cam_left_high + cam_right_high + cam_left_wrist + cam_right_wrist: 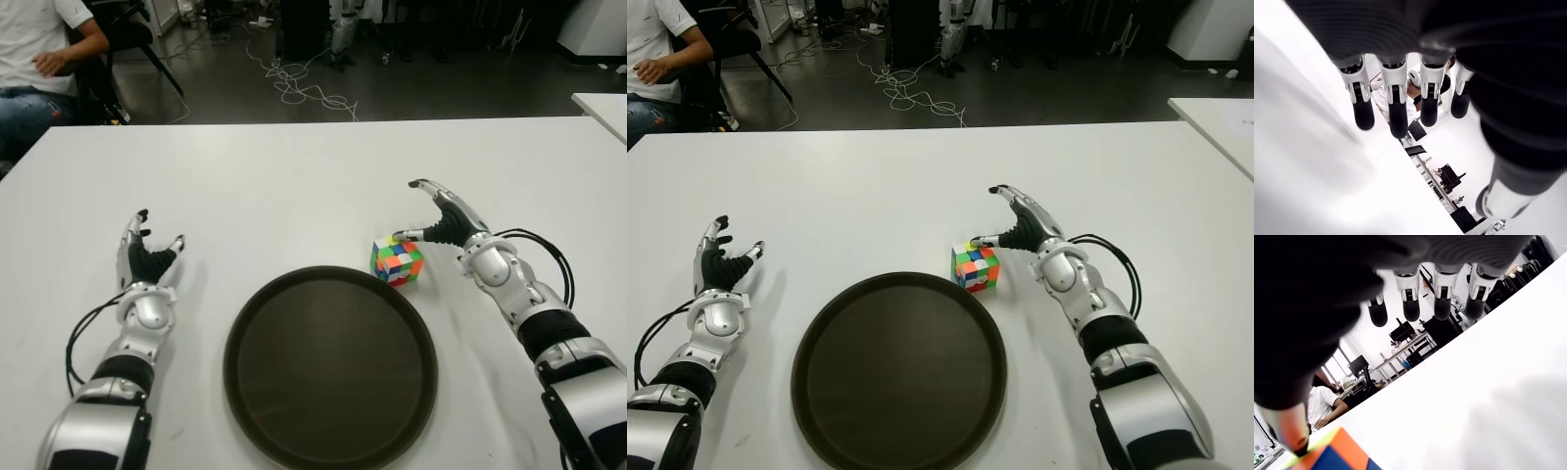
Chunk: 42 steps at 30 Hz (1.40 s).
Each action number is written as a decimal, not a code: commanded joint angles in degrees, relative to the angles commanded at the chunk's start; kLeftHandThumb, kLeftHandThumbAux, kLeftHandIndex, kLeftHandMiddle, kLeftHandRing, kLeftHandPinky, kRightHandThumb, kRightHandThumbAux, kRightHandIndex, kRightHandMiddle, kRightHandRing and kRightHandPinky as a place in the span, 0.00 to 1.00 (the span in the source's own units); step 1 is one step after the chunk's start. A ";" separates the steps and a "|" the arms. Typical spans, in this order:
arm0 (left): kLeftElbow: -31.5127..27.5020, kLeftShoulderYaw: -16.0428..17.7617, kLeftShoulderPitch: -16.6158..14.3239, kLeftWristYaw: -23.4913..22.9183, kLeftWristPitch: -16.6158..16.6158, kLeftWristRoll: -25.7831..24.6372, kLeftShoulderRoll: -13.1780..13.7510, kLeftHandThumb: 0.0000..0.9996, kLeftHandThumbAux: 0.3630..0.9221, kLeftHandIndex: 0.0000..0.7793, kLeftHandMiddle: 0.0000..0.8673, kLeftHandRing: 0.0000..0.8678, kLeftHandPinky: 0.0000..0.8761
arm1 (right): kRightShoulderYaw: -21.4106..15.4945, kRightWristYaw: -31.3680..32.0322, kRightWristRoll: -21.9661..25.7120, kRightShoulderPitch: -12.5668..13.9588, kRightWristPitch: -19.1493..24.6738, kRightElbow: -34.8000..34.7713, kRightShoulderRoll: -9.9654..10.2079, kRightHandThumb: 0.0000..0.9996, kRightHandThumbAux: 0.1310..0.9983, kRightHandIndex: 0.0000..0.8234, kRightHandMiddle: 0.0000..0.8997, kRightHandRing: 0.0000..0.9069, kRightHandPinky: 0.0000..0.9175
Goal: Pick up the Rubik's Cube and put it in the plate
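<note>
The plate [329, 367] lies on the table [294, 176] at the middle of the near edge. The cube [397, 260] sits on the table just beyond the plate's far right rim. The right robot hand [443, 221] is at the cube's right, thumb on its top. The left robot hand [147, 257] is left of the plate, well apart. A person [34, 59] sits beyond the far left corner.

Seated person [39, 59], floor cables [304, 83]

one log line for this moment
phase: reach | right hand: open, thumb at Rubik's Cube | cube: on table, beside plate | left hand: open, idle
</note>
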 joint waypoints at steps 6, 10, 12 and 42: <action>-0.04 -0.01 -0.01 -0.04 0.14 0.00 0.00 0.19 0.66 0.13 0.18 0.20 0.24 | -0.21 0.05 0.44 0.11 -0.06 -0.17 0.03 0.00 0.66 0.00 0.00 0.00 0.00; -0.03 -0.05 -0.03 -0.05 0.19 0.04 0.04 0.18 0.65 0.13 0.17 0.20 0.23 | -0.11 0.08 0.32 0.02 0.16 -0.10 0.02 0.00 0.65 0.00 0.00 0.00 0.00; -0.04 -0.08 -0.05 0.11 0.27 0.10 0.00 0.18 0.64 0.13 0.17 0.19 0.22 | 0.00 0.11 0.18 0.00 0.26 -0.18 -0.04 0.00 0.66 0.00 0.00 0.00 0.00; 0.12 -0.12 -0.07 -0.12 0.37 0.17 0.11 0.18 0.64 0.12 0.17 0.19 0.22 | -0.27 0.02 0.43 -0.35 -0.38 0.02 -0.68 0.00 0.69 0.00 0.00 0.00 0.00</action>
